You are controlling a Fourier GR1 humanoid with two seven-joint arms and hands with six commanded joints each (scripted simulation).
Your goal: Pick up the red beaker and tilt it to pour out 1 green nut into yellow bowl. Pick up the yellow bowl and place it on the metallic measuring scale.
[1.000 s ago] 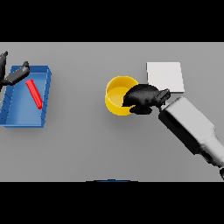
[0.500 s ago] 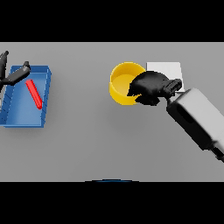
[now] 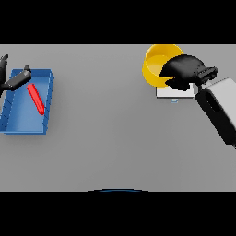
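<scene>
My right hand [image 3: 183, 71] is shut on the right rim of the yellow bowl [image 3: 156, 65] and holds it lifted at the upper right. The bowl hangs over the left part of the white metallic scale [image 3: 174, 92], which my hand and bowl mostly hide. I cannot see into the bowl well enough to make out a green nut. The red beaker [image 3: 36, 99] lies on its side in the blue tray [image 3: 24, 126] at the far left. My left hand [image 3: 11, 79] hovers over the tray's upper left corner with its fingers spread.
The blue tray stands against the table's left edge. My right forearm [image 3: 217, 109] crosses the right side of the table, slanting down toward the right edge.
My right hand has lifted the yellow bowl and carried it up and to the right, from the table beside the scale to above the scale. The left hand has barely moved.
</scene>
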